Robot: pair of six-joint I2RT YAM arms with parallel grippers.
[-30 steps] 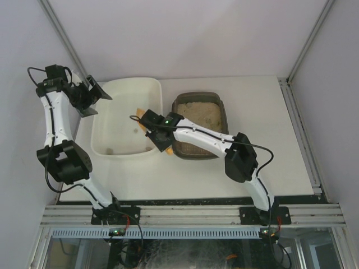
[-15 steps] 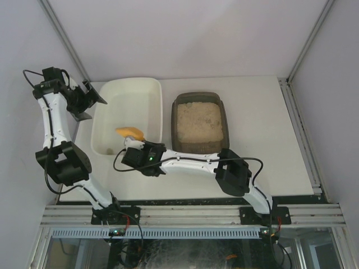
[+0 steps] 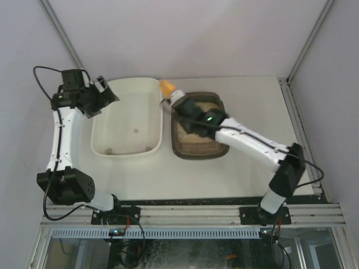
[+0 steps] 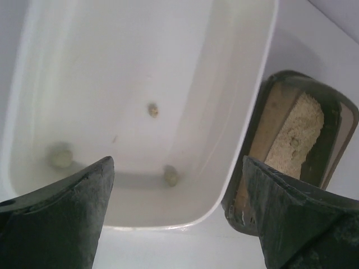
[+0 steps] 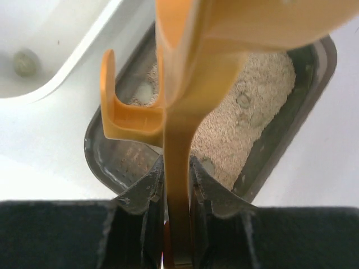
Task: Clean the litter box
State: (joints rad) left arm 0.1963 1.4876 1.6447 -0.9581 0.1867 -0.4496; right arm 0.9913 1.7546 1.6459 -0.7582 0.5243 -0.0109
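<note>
The dark brown-grey litter box (image 3: 224,115) with beige litter stands right of the white tub (image 3: 127,147). It also shows in the right wrist view (image 5: 314,95) and in the left wrist view (image 4: 336,120). My right gripper (image 3: 185,107) is shut on the handle of an orange scoop (image 3: 166,87), held over the litter box's far left corner; the scoop (image 5: 185,67) fills the right wrist view. My left gripper (image 3: 106,91) is open and empty above the tub's far left corner. Three clumps lie in the tub (image 4: 247,106).
The table's back edge meets the wall just behind both trays. Metal frame posts run along the left and right sides. Bare table lies in front of the trays and to the right of the litter box.
My right arm has swung from the tub's near edge back to the litter box's far left corner, carrying the scoop. My left gripper has shifted slightly right over the tub's corner.
</note>
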